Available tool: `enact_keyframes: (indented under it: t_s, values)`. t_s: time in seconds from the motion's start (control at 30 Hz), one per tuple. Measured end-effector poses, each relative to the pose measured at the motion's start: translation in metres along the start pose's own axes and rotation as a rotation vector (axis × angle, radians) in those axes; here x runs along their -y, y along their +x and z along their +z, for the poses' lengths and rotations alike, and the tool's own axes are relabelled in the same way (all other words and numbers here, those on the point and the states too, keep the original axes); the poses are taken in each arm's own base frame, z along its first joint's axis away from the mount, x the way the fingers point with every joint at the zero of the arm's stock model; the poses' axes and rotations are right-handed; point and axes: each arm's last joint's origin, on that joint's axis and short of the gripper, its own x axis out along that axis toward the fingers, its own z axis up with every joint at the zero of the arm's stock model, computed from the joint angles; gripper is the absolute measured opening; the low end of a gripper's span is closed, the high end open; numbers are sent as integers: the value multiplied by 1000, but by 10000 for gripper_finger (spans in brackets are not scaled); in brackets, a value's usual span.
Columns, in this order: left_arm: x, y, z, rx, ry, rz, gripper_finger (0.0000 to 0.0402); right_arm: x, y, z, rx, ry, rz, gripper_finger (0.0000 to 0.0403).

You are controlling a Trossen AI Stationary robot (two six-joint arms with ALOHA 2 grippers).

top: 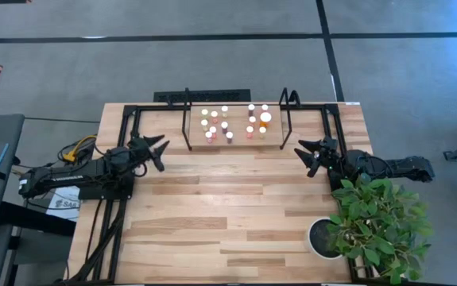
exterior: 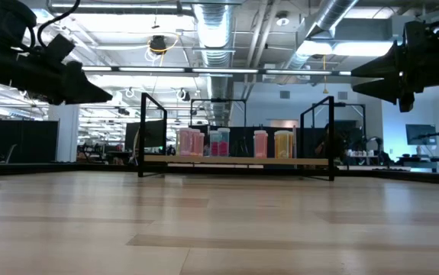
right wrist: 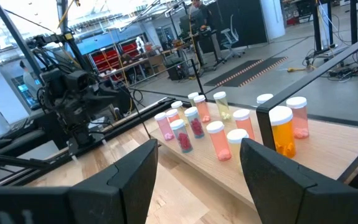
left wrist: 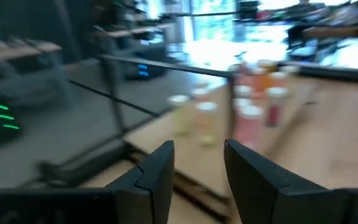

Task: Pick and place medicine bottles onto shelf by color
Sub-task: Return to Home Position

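Several medicine bottles (top: 224, 125) with white caps and pink, orange, yellowish or dark bodies stand upright on the shelf (top: 236, 143), a light board in a black tube frame at the table's far middle. They also show in the low view (exterior: 219, 142) and the right wrist view (right wrist: 219, 140). My left gripper (top: 158, 151) hovers open and empty left of the shelf, above the table; in its wrist view (left wrist: 197, 168) the bottles (left wrist: 241, 115) lie ahead. My right gripper (top: 311, 152) hovers open and empty right of the shelf; its own view (right wrist: 197, 165) shows the gap.
A leafy plant (top: 379, 218) in a round white pot (top: 323, 238) stands at the table's near right, close under my right arm. Black frame tubes (top: 133, 119) run along the table's far and left sides. Bare planks (top: 228, 214) lie near the front.
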Motion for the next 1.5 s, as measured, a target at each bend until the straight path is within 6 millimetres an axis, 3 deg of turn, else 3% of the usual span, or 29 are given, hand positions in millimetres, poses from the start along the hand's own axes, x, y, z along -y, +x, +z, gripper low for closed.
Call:
enact_keyframes:
  t_s: [0.33, 0.7, 1.5]
  values:
    - [-8, 0, 0, -23, 221, 226, 128, 0, 0, 0, -1, 0, 0, 251]
    - [-8, 0, 0, -14, 140, 228, 128, 0, 0, 0, 0, 0, -1, 251]
    - [-8, 0, 0, -14, 138, 227, 128, 0, 0, 0, 0, 0, -1, 251]
